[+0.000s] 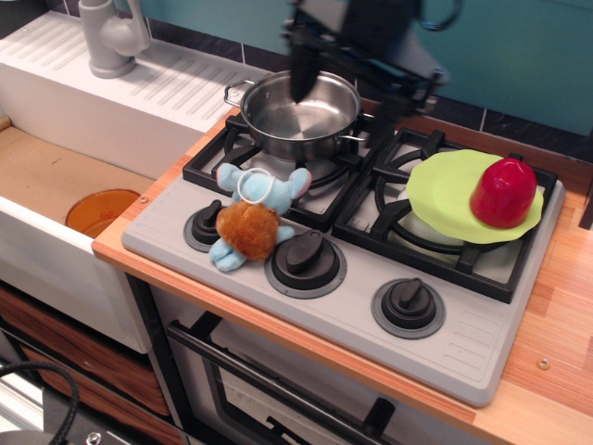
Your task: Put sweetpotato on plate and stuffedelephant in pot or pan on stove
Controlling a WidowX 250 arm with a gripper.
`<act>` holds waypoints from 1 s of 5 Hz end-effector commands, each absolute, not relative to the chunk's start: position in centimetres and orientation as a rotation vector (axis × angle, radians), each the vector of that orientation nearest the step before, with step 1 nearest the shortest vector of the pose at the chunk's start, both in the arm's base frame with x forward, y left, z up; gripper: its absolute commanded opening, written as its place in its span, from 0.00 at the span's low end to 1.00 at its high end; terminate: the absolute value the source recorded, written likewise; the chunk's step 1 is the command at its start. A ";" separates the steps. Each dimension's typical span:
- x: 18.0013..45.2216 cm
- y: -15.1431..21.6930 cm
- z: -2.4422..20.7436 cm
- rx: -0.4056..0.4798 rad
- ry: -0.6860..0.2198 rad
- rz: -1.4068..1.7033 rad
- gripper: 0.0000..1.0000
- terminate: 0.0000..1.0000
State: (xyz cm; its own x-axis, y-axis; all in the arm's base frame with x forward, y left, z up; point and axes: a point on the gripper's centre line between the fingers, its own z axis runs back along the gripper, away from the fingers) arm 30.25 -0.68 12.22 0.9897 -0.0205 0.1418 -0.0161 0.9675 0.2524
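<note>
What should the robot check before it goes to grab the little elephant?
1. Sweetpotato on the plate: ok, it sits on the right part.
2. Pot empty and on the stove: ok.
3. Stuffedelephant reachable: ok, it lies uncovered over the front knobs, outside the pot.
4. Gripper open for grasping: ok, it is open.
5. Gripper above the stuffedelephant: not ok, it hangs over the pot.

Sweetpotato (502, 192) on plate (445, 190); stuffedelephant (252, 215) before pot (298, 114).
</note>
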 end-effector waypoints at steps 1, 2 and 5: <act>29.2 1.5 11.5 0.244 -0.267 0.050 1.00 0.00; 29.3 2.8 10.3 0.235 -0.289 0.065 1.00 0.00; 28.0 4.2 5.5 0.219 -0.349 0.065 1.00 0.00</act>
